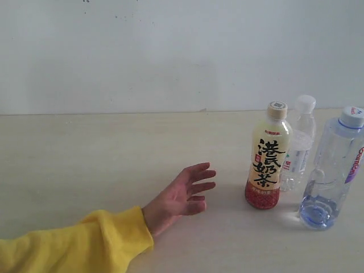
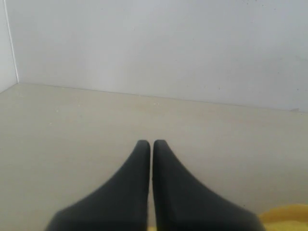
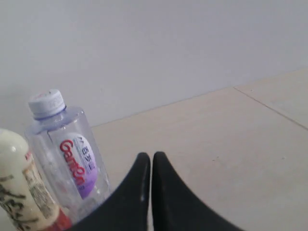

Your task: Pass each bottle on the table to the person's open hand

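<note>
Three bottles stand upright at the right of the table [image 1: 85, 159]. The cream milk-tea bottle [image 1: 268, 156] with black characters and a red base is nearest the middle. Behind it stands the small clear white-capped bottle [image 1: 299, 142]. The tall blue-tinted purple-labelled bottle [image 1: 334, 170] is at the far right. The person's open hand [image 1: 182, 196], on a yellow sleeve [image 1: 68, 244], is held out left of the bottles. Neither gripper shows in the exterior view. My left gripper [image 2: 151, 144] is shut over bare tabletop. My right gripper [image 3: 151, 156] is shut and empty, beside the purple-labelled bottle [image 3: 70, 151] and the milk-tea bottle [image 3: 21, 187].
A plain white wall [image 1: 170, 51] runs along the table's far edge. A corner of the yellow sleeve [image 2: 286, 219] shows in the left wrist view. A table seam or edge [image 3: 269, 106] crosses the right wrist view.
</note>
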Controlling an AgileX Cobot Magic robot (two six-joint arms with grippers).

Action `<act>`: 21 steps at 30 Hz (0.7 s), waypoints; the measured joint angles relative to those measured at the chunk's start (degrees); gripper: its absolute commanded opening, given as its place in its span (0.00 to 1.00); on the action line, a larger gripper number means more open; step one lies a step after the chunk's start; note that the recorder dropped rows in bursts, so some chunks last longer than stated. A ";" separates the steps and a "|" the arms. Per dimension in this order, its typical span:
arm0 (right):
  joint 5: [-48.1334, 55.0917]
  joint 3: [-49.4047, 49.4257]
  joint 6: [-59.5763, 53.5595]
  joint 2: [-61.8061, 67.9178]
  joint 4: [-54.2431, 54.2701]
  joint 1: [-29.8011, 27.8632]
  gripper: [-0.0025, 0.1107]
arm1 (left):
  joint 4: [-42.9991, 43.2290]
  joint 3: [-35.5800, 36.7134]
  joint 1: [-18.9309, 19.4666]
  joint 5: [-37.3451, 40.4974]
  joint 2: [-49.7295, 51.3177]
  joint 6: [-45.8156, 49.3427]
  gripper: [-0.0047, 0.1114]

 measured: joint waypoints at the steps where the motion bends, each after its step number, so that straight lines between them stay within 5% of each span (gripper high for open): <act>1: -0.92 0.00 1.87 0.00 1.30 0.00 0.03 | 0.00 0.00 0.00 0.00 0.00 0.00 0.08; 8: -8.54 0.00 10.31 0.00 2.26 0.00 0.03 | 0.00 0.00 0.00 0.00 0.00 0.00 0.08; 16: 1.08 -12.97 6.75 5.21 -7.45 0.13 0.04 | 0.00 0.00 0.00 0.00 0.00 0.00 0.08; 19: 3.50 -17.08 1.38 12.11 -7.66 2.70 0.17 | 0.00 0.00 0.00 0.00 0.00 0.00 0.08; 21: 3.74 -19.09 -1.41 16.92 -7.66 6.02 0.38 | 0.00 0.00 0.00 0.00 0.00 0.00 0.08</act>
